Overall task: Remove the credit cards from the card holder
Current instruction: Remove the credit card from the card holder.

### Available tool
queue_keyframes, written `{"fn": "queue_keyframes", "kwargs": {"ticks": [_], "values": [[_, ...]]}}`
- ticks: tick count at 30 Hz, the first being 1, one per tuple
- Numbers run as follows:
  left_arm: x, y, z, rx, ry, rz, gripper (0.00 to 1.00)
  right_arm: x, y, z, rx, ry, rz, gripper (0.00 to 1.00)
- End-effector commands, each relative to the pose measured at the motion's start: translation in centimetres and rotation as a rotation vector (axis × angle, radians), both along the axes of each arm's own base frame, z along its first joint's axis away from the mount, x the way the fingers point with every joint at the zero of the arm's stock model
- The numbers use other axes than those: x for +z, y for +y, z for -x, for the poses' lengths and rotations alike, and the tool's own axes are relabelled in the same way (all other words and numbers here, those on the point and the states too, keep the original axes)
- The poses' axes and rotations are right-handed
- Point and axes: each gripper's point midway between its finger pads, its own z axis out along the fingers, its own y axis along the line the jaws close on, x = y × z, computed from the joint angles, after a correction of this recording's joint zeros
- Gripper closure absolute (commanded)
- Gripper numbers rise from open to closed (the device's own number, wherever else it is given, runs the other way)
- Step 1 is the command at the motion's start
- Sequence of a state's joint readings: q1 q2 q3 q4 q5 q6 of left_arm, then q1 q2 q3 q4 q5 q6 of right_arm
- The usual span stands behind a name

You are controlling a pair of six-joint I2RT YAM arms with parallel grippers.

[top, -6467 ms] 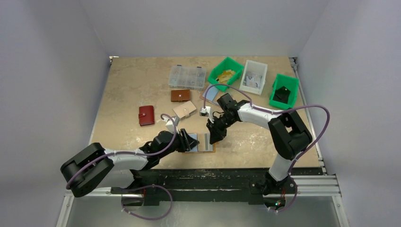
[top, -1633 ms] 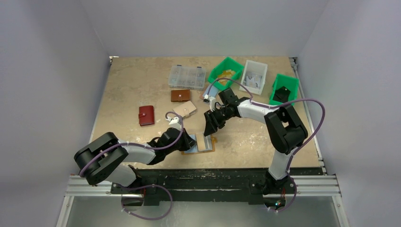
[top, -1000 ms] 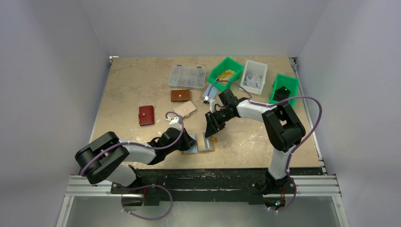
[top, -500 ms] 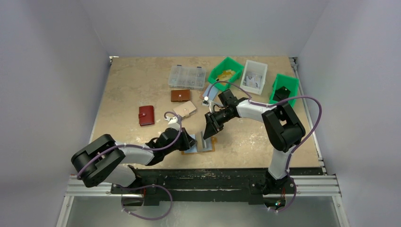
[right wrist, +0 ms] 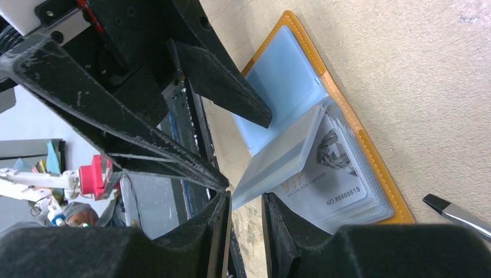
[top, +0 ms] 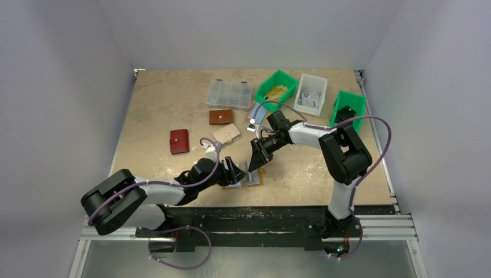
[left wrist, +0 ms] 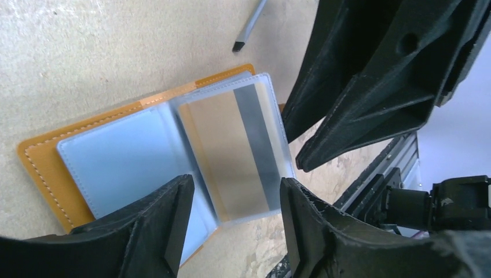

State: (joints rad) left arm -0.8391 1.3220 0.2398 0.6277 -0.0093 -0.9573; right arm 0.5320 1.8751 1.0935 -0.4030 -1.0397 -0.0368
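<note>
Open card holder (left wrist: 168, 150) lay flat on tabletop (top: 162, 98), long axis 9–3 o'clock in top view.
Left tool (left wrist: 234, 185) was apart over it; right tool (right wrist: 246, 197) was at raised sleeve (right wrist: 278, 162), can't tell if clamped.

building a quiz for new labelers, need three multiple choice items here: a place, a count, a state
1. Where is the card holder? A) on the table, between the left pincer and right pincer B) lifted in the air C) on the rail
2. How many green bins? A) one B) two C) four
3. The left pincer is A) shut on a card B) open C) shut on the holder
1 A, it lies opened between both; 2 B, one each side of the white bin; 3 B, fingers spread, gripping nothing.
</note>
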Motion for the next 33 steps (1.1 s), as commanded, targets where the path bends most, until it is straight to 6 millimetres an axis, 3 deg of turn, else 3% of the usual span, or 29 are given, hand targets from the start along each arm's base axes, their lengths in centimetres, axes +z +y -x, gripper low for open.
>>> {"fn": "queue_keyframes", "kwargs": {"ticks": [1,10,20,25,33], "values": [[2.0,-0.9,0.3,-0.054,-0.061,0.071,0.37,0.6,0.7,0.2,0.024,0.026,-0.048,0.66],[2.4,-1.6,0.7,-0.107,-0.075,0.081,0.26,1.0,1.1,0.8,0.037,0.079,-0.095,0.67],[1.6,-1.9,0.3,-0.105,-0.058,0.052,0.25,1.1,1.3,1.2,0.041,0.115,-0.102,0.70],[0.9,-1.6,0.1,-0.081,-0.028,0.034,0.34,0.8,1.3,1.1,0.036,0.108,-0.089,0.71],[1.2,-1.4,0.3,-0.074,-0.035,0.049,0.38,0.5,1.3,0.6,0.023,0.079,-0.066,0.67]]}}
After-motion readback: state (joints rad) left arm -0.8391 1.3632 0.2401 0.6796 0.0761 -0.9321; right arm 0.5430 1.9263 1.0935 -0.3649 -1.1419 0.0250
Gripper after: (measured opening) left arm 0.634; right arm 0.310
